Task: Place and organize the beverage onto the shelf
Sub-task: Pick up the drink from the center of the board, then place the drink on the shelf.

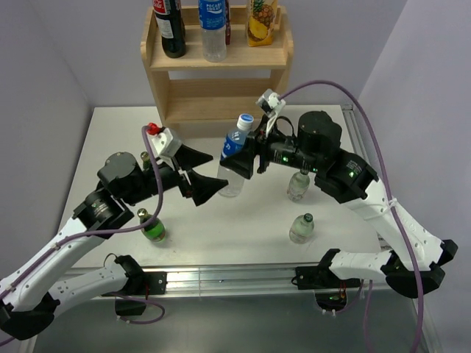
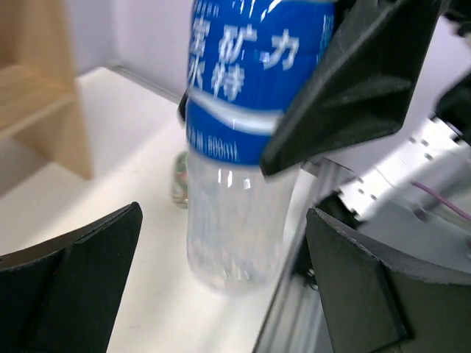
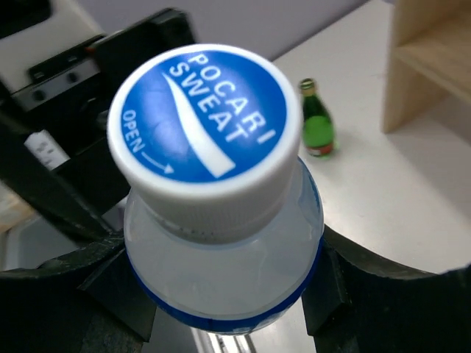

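Observation:
My right gripper [image 1: 239, 156] is shut on the blue-labelled upper part of a clear Pocari Sweat bottle [image 1: 234, 160], which leans slightly in front of the wooden shelf [image 1: 215, 81]. The right wrist view shows the bottle's blue and white cap [image 3: 206, 125], with my right gripper [image 3: 221, 294] clamped on the bottle just below the shoulder. My left gripper [image 1: 210, 173] is open beside the bottle's lower half. In the left wrist view the bottle [image 2: 239, 206] stands between the spread fingers of my left gripper [image 2: 221, 294] without touching them. Its base is clear of the table.
The shelf's top board holds a cola bottle [image 1: 171, 29], another Pocari bottle [image 1: 213, 31] and a juice carton [image 1: 262, 22]; its lower tiers look bare. A small green bottle [image 1: 153, 226] stands front left. Two small clear bottles [image 1: 298, 184] [image 1: 302, 228] stand under my right arm.

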Controlling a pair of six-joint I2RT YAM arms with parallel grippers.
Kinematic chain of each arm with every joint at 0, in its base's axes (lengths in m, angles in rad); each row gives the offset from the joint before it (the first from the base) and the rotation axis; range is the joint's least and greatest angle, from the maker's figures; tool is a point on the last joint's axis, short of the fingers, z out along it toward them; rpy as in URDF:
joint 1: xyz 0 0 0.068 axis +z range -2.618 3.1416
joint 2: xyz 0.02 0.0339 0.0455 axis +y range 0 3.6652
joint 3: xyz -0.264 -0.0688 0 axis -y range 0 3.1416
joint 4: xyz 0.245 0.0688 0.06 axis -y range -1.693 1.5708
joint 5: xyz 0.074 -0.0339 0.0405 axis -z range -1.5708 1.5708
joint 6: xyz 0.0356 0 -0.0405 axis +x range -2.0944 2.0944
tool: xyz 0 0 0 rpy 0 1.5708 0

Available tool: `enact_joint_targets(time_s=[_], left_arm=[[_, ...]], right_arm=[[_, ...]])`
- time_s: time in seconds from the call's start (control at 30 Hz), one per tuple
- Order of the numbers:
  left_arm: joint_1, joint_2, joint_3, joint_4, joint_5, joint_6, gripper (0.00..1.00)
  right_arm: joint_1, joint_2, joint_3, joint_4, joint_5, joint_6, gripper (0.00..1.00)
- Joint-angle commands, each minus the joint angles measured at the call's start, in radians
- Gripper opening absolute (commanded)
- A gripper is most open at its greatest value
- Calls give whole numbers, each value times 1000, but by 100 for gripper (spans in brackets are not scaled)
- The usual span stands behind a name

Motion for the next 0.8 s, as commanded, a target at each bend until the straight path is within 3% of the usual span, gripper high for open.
enact_joint_targets(time_s=[0.0,0.1,0.3,0.47,0.77], left_arm=[[3,-39,61,-100,-214,46,100],[3,-77,75,-179,-363,60,100],[3,-136,36,-251,-446,106,99],[3,-174,-42,-246,-466,120,100],[3,-157,-126,-246,-471,138,100]], right_arm=[[-5,23,214,17,219,-86,27],[-22,95,360,-72,335,-137,27],[-45,269,663,-219,512,-241,26],[-63,292,694,-77,656,-330,24],[-189,470,918,6,650,-380,26]])
